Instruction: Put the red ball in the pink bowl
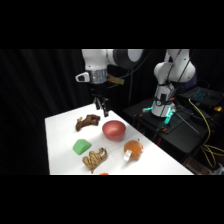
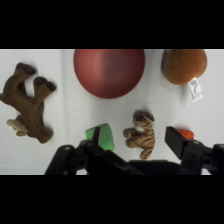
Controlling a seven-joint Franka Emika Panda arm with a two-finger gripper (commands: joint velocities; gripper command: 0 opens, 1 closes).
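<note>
1. Side view: the white arm reaches over the white desk (image 1: 60, 145) from the upper right, and its tool (image 1: 102, 107) hangs above the far part of the desk, just above and beside the brown plush animal (image 1: 88, 121). The tool's black fingers point down and touch nothing; from here I cannot tell how far apart they stand.
2. Side view: the pink bowl (image 1: 114, 129) sits near the middle of the desk, just beside the tool's tip. In front of it lie a green block (image 1: 81, 146), a striped plush tiger (image 1: 95, 159) and an orange-brown rounded object (image 1: 133, 149) with a white part. A small red spot at the desk's near edge is probably the red ball (image 1: 103, 173), well apart from the bowl.
3. Wrist view: the two fingers stand wide apart with nothing between them, so the tool is open. The ball (image 2: 186, 133) peeks out just beside one finger (image 2: 176, 140), partly hidden by it.
4. Wrist view: the bowl (image 2: 109, 71) lies at the top, empty, the orange-brown object (image 2: 184, 65) beside it, the brown animal (image 2: 27, 102) at the left, and the tiger (image 2: 140, 134) and green block (image 2: 102, 136) between the fingers' bases.
</note>
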